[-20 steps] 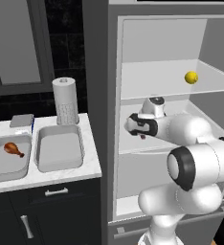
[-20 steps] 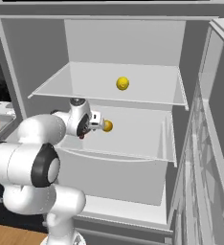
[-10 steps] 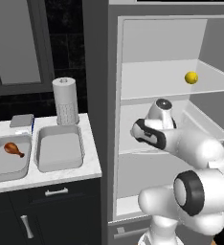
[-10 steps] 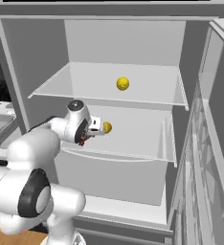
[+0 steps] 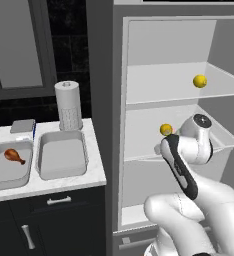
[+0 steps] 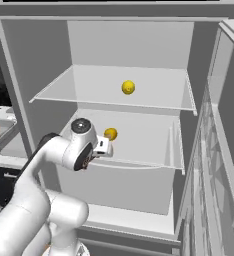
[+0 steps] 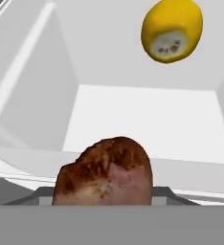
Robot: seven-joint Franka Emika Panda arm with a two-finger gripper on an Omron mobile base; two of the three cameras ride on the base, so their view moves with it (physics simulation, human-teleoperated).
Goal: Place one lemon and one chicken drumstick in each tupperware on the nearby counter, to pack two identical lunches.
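One drumstick (image 5: 14, 156) already lies in the left tub (image 5: 9, 170); the right tub (image 5: 62, 156) on the counter (image 5: 96, 172) holds nothing. The tool (image 6: 105, 146), inside the fridge (image 6: 134, 40), appears clamped on the second drumstick (image 7: 104, 172). Both lemons (image 5: 200, 81) (image 5: 165, 130) remain on fridge shelves.

The left base view looks forward and down from behind the arm, on its left. It takes in the counter (image 5: 64, 182) with both tubs at left and the open fridge (image 5: 164, 85) at right, from a moderate distance.

The right base view looks from behind the arm, on its right, squarely into the same fridge (image 6: 129, 45), with the counter edge at far left.

Both base views share the fridge shelves and the two lemons: upper lemon (image 5: 200, 81) (image 6: 128, 87), lower lemon (image 5: 166, 130) (image 6: 110, 134).

The hand view sits very close inside the fridge, facing down at the shelf; a lemon (image 7: 172, 29) appears top right and a drumstick (image 7: 104, 173) fills the bottom centre.
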